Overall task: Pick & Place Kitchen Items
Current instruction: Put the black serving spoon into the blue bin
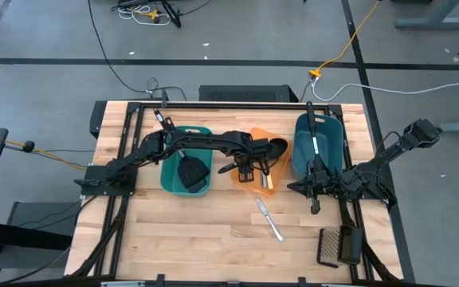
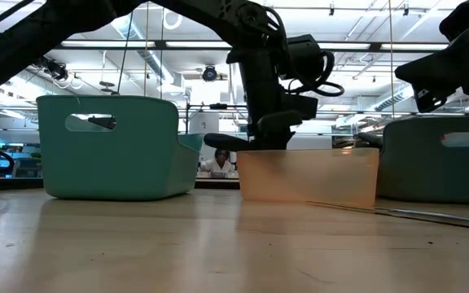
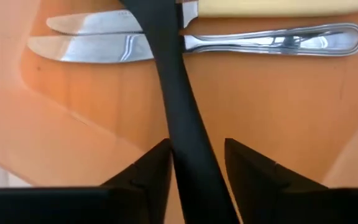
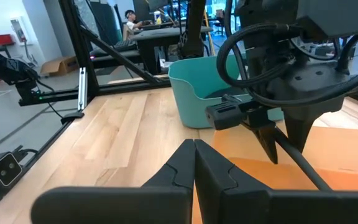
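My left gripper (image 1: 249, 166) points down into the orange bin (image 1: 255, 185). It is open, with its fingers on either side of a black ladle's handle (image 3: 182, 118), and orange shows between one finger (image 3: 241, 168) and the handle. The ladle's bowl (image 1: 278, 147) lies at the bin's far right rim. Under the handle, on the bin's floor, lie a silver knife (image 3: 260, 40) and a yellow-handled knife (image 3: 278, 6). My right gripper (image 1: 314, 191) is shut and empty, just near the dark blue bin (image 1: 329, 151).
A teal bin (image 1: 186, 131) at the left holds a black slotted spatula (image 1: 191, 171). The dark blue bin holds a long utensil (image 1: 312, 139). A silver knife (image 1: 268, 219) lies on the bare table near the centre. A dark mesh object (image 1: 338, 245) lies at the near right.
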Robot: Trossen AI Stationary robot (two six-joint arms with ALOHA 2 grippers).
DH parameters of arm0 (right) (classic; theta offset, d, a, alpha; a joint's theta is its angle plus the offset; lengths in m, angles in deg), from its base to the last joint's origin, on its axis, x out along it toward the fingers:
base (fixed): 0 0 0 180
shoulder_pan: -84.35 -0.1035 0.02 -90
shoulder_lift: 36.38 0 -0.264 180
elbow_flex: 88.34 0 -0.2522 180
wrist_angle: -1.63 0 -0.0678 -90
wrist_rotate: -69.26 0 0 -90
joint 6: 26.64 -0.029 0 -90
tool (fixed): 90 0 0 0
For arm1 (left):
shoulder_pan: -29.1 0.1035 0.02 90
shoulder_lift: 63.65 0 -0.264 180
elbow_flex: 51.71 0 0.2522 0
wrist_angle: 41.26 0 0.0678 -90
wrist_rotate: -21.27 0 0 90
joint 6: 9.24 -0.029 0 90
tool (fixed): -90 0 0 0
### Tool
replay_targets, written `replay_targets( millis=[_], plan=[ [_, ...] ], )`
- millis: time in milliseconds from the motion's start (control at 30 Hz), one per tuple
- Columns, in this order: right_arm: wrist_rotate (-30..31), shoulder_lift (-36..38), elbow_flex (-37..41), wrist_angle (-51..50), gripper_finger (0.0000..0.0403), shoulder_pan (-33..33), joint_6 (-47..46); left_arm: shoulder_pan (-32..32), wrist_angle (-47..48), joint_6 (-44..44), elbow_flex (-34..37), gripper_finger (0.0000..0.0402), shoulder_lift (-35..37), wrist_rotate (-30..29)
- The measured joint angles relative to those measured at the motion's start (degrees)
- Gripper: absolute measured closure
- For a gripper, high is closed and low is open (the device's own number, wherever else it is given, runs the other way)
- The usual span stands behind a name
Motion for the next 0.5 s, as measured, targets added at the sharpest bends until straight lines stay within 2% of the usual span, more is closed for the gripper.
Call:
replay_targets(
  millis=[233, 500],
  plan=[
    [0.02, 0.0, 0.0, 0.0, 0.0394, 0.0, 0.01, -0.01, -0.2, -1.31, -0.06, 0.0366, 0.06, -0.4],
    [0.02, 0.0, 0.0, 0.02, 0.0394, 0.0, 0.01, 0.0, 2.13, -0.57, -0.85, 0.0368, 0.26, -1.55]
  ],
)
